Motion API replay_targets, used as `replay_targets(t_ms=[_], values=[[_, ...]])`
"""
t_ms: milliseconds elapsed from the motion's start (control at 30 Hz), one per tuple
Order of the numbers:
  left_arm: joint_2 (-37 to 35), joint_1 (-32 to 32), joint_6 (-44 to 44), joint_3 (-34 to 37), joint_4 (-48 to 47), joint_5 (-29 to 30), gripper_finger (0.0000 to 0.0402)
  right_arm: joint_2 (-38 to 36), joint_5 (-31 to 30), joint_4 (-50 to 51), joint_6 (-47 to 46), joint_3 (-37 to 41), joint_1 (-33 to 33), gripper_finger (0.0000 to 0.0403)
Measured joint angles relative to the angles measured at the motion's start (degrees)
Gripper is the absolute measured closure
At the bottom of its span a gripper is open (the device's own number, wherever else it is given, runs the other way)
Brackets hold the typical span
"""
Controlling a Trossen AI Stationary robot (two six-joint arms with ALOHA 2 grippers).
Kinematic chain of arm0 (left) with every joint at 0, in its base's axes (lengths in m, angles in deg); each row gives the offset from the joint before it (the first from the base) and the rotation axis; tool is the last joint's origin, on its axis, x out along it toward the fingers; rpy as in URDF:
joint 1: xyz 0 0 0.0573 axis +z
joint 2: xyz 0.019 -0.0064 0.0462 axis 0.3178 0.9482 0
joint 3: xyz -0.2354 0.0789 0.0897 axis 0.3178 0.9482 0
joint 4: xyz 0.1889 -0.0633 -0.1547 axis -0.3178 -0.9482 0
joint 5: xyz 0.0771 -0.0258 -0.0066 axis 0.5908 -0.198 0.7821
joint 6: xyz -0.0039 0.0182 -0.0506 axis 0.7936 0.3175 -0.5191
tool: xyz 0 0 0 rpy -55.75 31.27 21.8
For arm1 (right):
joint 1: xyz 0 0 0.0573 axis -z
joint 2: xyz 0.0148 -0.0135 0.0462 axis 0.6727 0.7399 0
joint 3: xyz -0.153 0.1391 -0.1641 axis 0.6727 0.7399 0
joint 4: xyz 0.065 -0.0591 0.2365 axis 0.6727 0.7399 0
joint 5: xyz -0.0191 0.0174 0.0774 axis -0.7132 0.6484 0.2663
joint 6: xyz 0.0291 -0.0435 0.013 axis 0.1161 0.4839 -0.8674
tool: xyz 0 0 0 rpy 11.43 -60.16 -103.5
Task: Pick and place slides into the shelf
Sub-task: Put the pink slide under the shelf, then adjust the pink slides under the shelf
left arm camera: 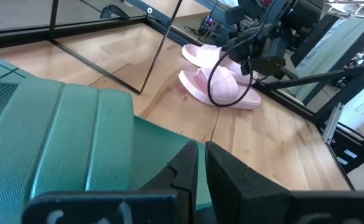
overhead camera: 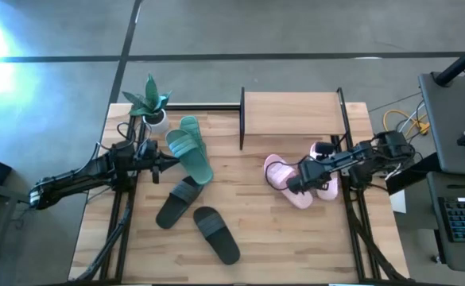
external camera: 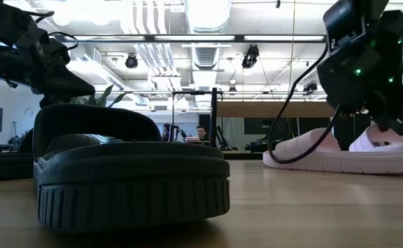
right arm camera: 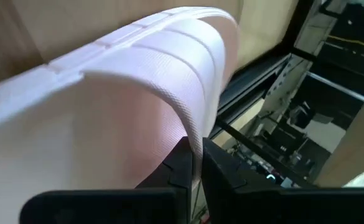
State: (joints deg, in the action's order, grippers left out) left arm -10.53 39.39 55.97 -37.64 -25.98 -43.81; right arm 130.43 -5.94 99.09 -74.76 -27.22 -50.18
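Two teal slides (overhead camera: 192, 151) lie near the table's left far part, one partly over the other. My left gripper (overhead camera: 172, 164) comes in from the left and is shut on the nearer teal slide (left arm camera: 76, 137). Two pale pink slides (overhead camera: 284, 176) lie in front of the shelf (overhead camera: 292, 119), soles on the table. My right gripper (overhead camera: 296, 183) is over the right pink slide (right arm camera: 107, 106) and shut on it. Two black slides (overhead camera: 176, 202) (overhead camera: 216, 234) lie on their soles near the table's middle; one black slide (external camera: 118, 172) fills the low view. My left gripper (left arm camera: 200, 168) pinches the teal slide's edge (left arm camera: 169, 149) beside its ribbed strap, coming about level from the table's left. Whether the slide is off the table cannot be told. My right gripper (right arm camera: 197, 165) pinches the edge of the pink slide's strap (right arm camera: 191, 134) between its two fingers, coming slanting from the table's right. In the low view the pink slides' soles (external camera: 325, 162) look down on the table.
A potted plant (overhead camera: 149, 103) stands at the far left corner, close to the teal slides. The shelf's black posts (overhead camera: 242, 119) stand between the teal and pink slides. Bare wood shows along the near edge (overhead camera: 296, 246).
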Motion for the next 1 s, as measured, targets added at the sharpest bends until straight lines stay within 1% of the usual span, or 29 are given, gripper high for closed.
replay_targets(t_ms=[133, 233, 333, 433, 667, 733, 900, 1000], values=[[0.0, 0.0, 0.0, 0.0, 0.0, 0.0, 0.0386, 0.0, 0.5, -0.2, -0.1, 0.0, 2.0, 0.0385], [0.0, 0.0, 0.0, 0.0, 0.0, 0.0, 0.0386, 0.0, 2.9, -0.8, -1.1, 0.0, 3.0, 0.0377], [0.0, 0.0, 0.0, 0.0, 0.0, 0.0, 0.0386, 0.0, 3.5, -2.2, -0.9, 0.0, 3.2, 0.0356], [0.0, 0.0, 0.0, 0.0, 0.0, 0.0, 0.0386, 0.0, 3.3, -3.3, 0.5, 0.0, 3.2, 0.0324], [0.0, 0.0, 0.0, 0.0, 0.0, 0.0, 0.0386, 0.0, 3.9, -1.5, 2.1, -0.3, 3.2, 0.0256], [0.0, 0.0, 0.0, 0.0, 0.0, 0.0, 0.0386, 0.0, 5.1, 0.4, 1.7, -1.1, 3.2, 0.0243], [0.0, 0.0, 0.0, 0.0, 0.0, 0.0, 0.0386, -0.1, 5.9, 5.1, -1.0, -2.9, 3.2, 0.0222], [0.0, 0.0, 0.0, 0.0, 0.0, 0.0, 0.0386, -0.4, 10.6, 5.0, -1.1, -3.8, 3.2, 0.0216]])
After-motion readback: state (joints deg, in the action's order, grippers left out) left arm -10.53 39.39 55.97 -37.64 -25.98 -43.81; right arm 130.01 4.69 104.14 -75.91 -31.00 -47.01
